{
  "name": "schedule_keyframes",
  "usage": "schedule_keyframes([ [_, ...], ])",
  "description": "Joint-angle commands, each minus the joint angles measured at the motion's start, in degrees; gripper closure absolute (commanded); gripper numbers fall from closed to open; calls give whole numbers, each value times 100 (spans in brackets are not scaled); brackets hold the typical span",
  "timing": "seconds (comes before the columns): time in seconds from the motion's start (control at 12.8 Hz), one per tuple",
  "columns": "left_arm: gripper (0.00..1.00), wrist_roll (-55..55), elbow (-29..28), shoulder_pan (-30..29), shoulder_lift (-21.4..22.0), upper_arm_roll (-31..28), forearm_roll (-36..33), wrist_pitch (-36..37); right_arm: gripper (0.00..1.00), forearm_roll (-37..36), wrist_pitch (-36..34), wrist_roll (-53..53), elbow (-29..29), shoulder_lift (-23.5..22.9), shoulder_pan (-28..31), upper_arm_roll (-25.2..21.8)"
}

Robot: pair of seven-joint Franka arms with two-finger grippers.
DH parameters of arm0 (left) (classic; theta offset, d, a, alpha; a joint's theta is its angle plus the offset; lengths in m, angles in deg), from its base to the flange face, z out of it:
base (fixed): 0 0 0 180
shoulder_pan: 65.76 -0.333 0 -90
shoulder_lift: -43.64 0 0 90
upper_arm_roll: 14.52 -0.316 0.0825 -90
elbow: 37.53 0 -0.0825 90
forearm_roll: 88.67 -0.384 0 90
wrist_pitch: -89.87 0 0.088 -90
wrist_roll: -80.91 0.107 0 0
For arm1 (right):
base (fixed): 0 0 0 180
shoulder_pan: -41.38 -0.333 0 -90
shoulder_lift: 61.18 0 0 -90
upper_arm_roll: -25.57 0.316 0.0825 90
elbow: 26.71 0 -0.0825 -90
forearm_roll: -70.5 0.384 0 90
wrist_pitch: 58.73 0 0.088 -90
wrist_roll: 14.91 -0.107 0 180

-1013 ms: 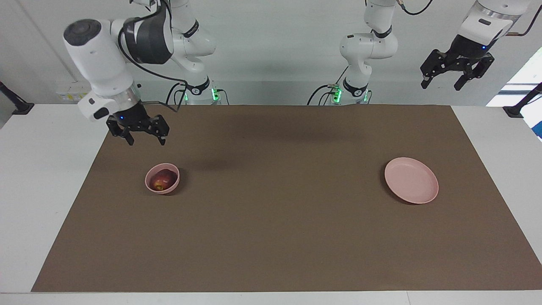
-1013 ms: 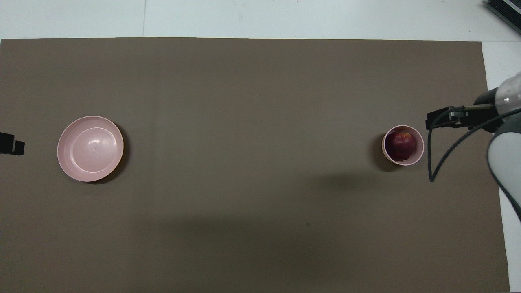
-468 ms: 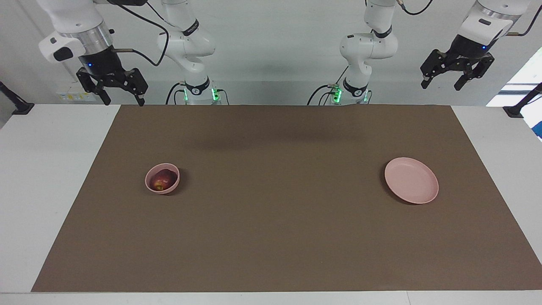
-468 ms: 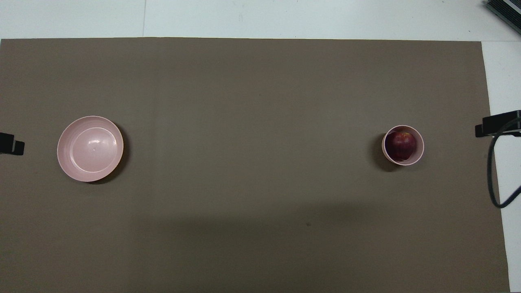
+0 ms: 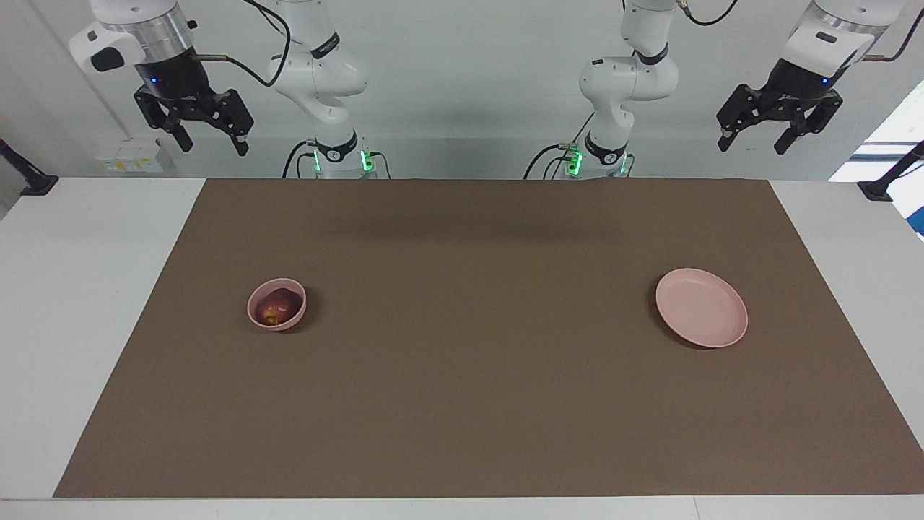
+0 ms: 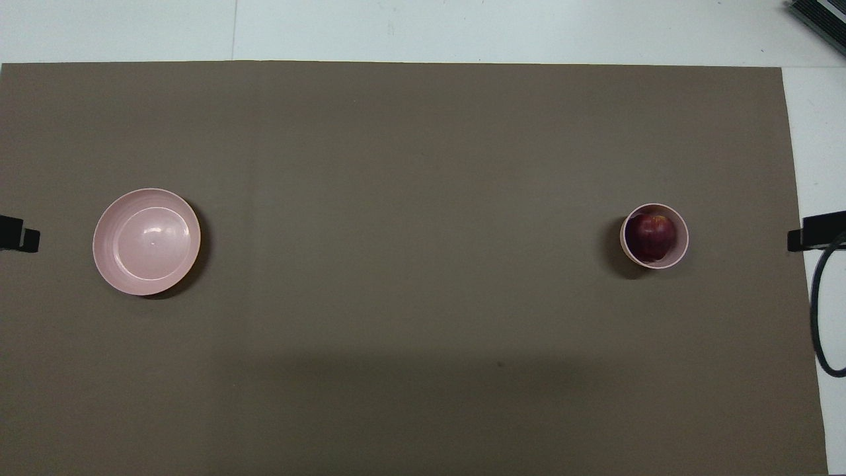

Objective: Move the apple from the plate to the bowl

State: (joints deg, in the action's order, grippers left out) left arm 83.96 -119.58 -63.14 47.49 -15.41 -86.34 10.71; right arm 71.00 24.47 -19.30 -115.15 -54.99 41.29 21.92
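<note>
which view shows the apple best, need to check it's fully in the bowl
The overhead view: it looks straight down into the bowl, so the whole top of the apple shows inside the rim. In the facing view the apple is seen slantwise and the bowl's nearer wall hides its lower part.

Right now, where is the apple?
The apple sits inside the bowl, toward the right arm's end of the table; the plate lies bare.
</note>
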Motion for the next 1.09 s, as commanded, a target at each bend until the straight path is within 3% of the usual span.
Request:
schedule_keyframes([
  [0.0,0,12,-136,36,133,-33,-66,23,0,-15,11,61,-236,190,54,49],
  [1.01,0,12,-145,36,133,-33,-66,23,0,-244,161,378,-332,173,-87,128],
])
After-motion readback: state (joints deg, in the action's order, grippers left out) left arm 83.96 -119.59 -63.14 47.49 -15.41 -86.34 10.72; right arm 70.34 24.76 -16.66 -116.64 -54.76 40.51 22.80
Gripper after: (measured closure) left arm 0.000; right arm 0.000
